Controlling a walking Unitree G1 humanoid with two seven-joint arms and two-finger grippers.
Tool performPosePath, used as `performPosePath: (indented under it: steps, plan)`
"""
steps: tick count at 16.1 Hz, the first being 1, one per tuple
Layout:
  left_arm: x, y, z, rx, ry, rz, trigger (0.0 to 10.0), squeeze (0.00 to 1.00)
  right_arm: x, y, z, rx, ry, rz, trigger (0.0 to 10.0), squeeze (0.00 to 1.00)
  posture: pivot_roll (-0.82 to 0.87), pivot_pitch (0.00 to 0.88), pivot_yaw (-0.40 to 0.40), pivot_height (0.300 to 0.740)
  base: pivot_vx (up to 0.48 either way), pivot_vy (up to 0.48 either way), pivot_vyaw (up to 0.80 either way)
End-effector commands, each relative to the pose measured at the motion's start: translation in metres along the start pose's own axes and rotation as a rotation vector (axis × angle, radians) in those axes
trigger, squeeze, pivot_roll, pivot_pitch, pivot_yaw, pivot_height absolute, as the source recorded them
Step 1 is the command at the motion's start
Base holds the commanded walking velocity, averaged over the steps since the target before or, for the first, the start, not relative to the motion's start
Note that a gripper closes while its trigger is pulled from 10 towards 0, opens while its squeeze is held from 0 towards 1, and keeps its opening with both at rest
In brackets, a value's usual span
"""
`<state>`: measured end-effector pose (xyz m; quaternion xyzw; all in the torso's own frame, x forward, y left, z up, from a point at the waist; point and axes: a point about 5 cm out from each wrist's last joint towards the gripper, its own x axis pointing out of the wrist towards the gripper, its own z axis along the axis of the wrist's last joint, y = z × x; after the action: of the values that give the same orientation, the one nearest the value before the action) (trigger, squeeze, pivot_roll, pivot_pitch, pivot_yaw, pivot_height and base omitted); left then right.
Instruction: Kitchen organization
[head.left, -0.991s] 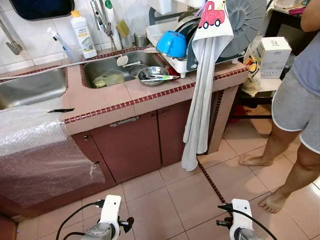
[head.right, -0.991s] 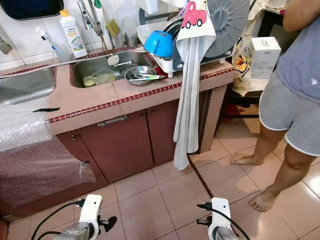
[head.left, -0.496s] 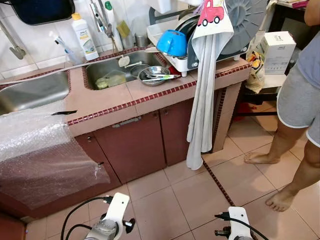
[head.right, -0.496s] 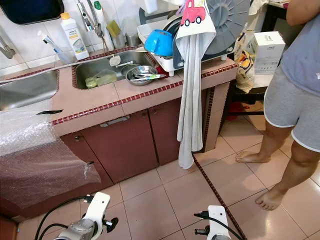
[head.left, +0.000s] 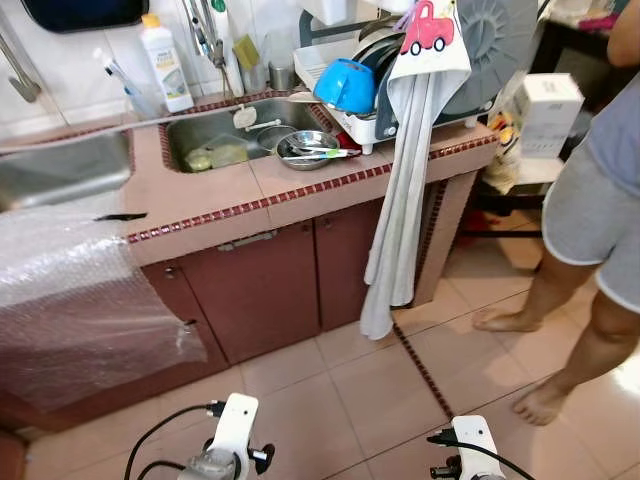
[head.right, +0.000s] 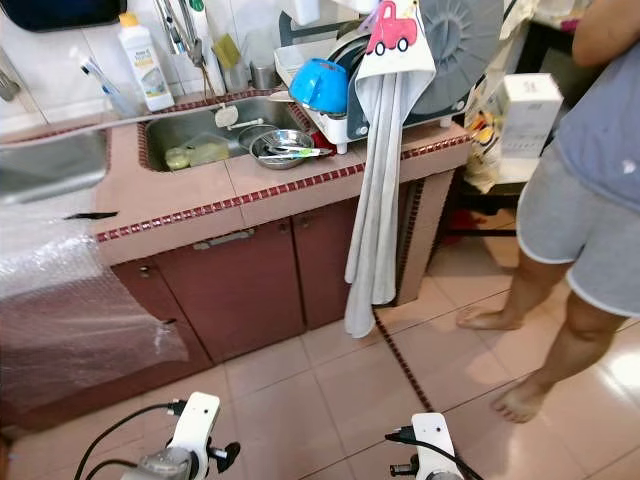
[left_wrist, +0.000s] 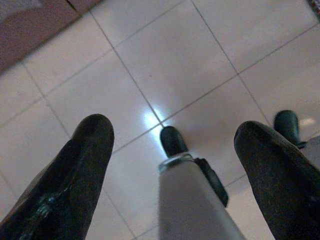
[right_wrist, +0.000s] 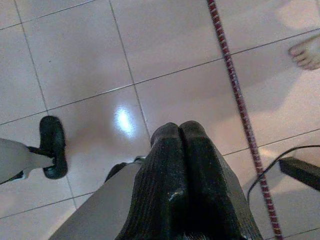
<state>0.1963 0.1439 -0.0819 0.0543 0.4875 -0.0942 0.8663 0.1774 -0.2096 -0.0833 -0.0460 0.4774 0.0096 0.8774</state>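
A tiled counter (head.left: 210, 195) carries a steel sink (head.left: 190, 135) with a metal bowl of utensils (head.left: 305, 150) on its near rim. Beside it a dish rack (head.left: 352, 125) holds a blue bowl (head.left: 345, 85) and plates. A grey towel (head.left: 400, 200) hangs over the counter's front. Both arms hang low over the floor tiles, the left arm (head.left: 232, 445) and the right arm (head.left: 465, 455). My left gripper (left_wrist: 175, 145) is open with nothing between its fingers. My right gripper (right_wrist: 179, 131) is shut and empty.
Bubble wrap (head.left: 70, 290) drapes over the counter's left end. Red cabinet doors (head.left: 265, 290) are shut. A detergent bottle (head.left: 163, 62) stands behind the sink. A person (head.left: 590, 220) stands barefoot at the right, near a white box (head.left: 548, 110). Open floor tiles lie before me.
The whole picture has shifted a little as the camera moved. Nothing on the counter has moved, and both arms still hang low.
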Motion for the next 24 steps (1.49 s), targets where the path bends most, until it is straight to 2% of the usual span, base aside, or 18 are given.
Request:
performPosePath:
  steps: [1,3,4,5,8,9,14,17,19,20,24]
  plan:
    - [-0.001,0.006,-0.005,-0.009,0.005,0.013,10.0,0.0,0.001,0.001,0.006,-0.005,-0.012,0.007,10.0,0.0,-0.1,0.0,0.054,0.74,0.0,0.0,0.0]
    - [-0.002,0.009,-0.007,-0.008,0.004,0.015,10.0,0.0,0.002,0.004,0.013,0.006,-0.034,0.021,10.0,0.0,-0.1,0.0,0.061,0.74,0.0,0.0,0.0]
    - [-0.002,0.01,-0.007,0.006,0.002,0.016,10.0,0.0,0.003,0.008,0.015,-0.045,-0.045,0.039,10.0,0.0,-0.09,0.0,0.075,0.74,0.0,0.0,0.0]
    - [-0.002,0.011,-0.006,0.013,0.0,0.013,10.0,0.0,0.003,0.01,0.016,-0.058,-0.048,0.051,10.0,0.0,-0.09,0.0,0.082,0.74,0.0,0.0,0.0]
    - [-0.002,0.013,-0.004,0.026,-0.006,-0.002,10.0,0.0,0.003,0.016,0.013,-0.047,-0.042,0.057,10.0,0.0,-0.09,0.0,0.096,0.74,0.0,0.0,0.8]
    - [-0.002,0.014,-0.002,0.057,-0.007,-0.009,10.0,0.0,0.003,0.02,0.01,-0.044,-0.034,0.06,10.0,0.0,-0.09,0.0,0.109,0.74,0.0,0.0,0.8]
    - [-0.002,0.012,0.009,0.101,-0.05,-0.038,10.0,0.0,0.002,0.023,0.001,-0.04,-0.018,0.049,10.0,0.0,-0.1,0.0,0.138,0.74,0.0,0.0,0.8]
    - [-0.002,0.012,0.016,0.049,-0.071,-0.057,10.0,0.0,0.002,0.024,-0.001,-0.044,-0.012,0.048,10.0,0.0,-0.1,0.0,0.143,0.74,0.0,0.0,0.8]
    - [-0.002,0.012,0.019,0.055,-0.082,-0.077,10.0,0.0,0.002,0.025,-0.002,-0.044,-0.014,0.048,10.0,0.0,-0.1,0.0,0.147,0.74,0.0,0.0,0.8]
    - [-0.002,0.013,0.02,0.08,-0.082,-0.069,10.0,0.0,0.002,0.025,-0.001,-0.041,-0.015,0.047,10.0,0.0,-0.1,0.0,0.15,0.74,0.0,0.0,0.0]
    - [-0.003,0.017,0.017,0.086,-0.072,-0.066,10.0,0.0,0.002,0.026,0.0,-0.04,-0.019,0.05,10.0,0.0,-0.09,0.0,0.15,0.74,0.0,0.0,0.0]
